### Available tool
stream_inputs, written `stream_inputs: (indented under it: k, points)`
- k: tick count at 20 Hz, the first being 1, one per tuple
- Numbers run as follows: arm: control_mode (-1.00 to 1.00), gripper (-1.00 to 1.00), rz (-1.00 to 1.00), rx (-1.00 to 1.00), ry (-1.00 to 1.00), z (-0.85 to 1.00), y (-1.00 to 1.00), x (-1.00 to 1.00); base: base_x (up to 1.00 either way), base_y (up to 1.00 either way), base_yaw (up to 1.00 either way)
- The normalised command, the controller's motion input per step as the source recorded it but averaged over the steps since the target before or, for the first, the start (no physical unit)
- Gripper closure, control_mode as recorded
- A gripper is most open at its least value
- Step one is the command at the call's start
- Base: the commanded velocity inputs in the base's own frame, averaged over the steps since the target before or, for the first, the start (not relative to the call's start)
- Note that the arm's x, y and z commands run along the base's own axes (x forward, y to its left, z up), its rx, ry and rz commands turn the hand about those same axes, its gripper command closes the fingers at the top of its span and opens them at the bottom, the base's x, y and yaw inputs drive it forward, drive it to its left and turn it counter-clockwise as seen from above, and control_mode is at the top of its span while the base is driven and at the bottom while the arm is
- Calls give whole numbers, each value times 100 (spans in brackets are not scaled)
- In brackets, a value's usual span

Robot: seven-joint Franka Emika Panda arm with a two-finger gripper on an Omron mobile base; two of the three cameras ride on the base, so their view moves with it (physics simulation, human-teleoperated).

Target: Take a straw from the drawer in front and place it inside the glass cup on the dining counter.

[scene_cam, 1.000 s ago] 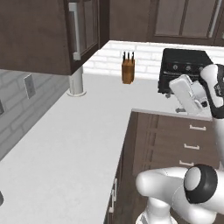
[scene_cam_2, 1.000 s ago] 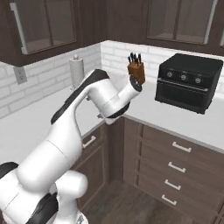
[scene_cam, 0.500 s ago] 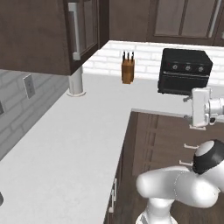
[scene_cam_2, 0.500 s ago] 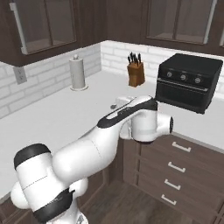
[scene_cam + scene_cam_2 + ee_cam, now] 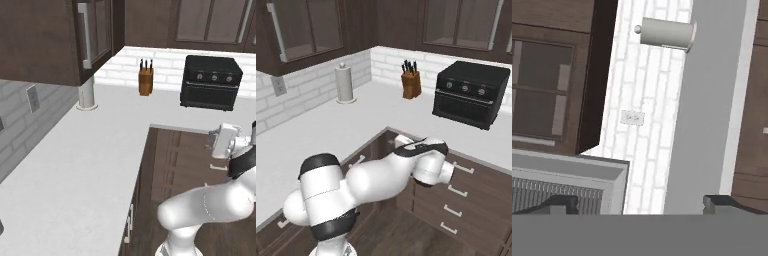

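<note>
From the left base, the hand [image 5: 220,141] hangs just below the counter [image 5: 100,150] edge, close in front of the dark drawer [image 5: 180,144] fronts; all of them look shut, so we judge the straw is still inside and a handle must be pulled first.

From the right base, the top drawer [image 5: 478,175] runs wide and shallow under the toaster oven [image 5: 471,92], its short bar handle [image 5: 463,169] lying level along the front; the hand [image 5: 401,142] sits to the left of that handle, aimed away from it towards the paper towel roll [image 5: 344,82]; we reckon it must swing round. Open floor lies before the fronts, while the counter lip overhangs closely above.

From the hand itself, the two fingertips [image 5: 562,202] stand spread about as wide as they go, with nothing between them; a dark drawer front lies off along the right edge.
</note>
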Motion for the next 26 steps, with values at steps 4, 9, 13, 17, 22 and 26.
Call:
stream_inputs:
  k: [4,9,13,17,22,26]
  points:
    - [-100,-100,0,-15,-50,-100,0,0,0,0,0]
    - [-100,-100,1,-14,-40,-88,23,0,0,0,0]
    - [-100,-100,0,-14,-16,-44,34,5,0,0,0]
    - [-100,-100,-2,-8,3,-33,41,29,0,0,0]
    - [-100,-100,-3,-1,10,-39,42,28,0,0,0]
    - [-100,-100,-6,3,12,-45,35,7,0,0,0]
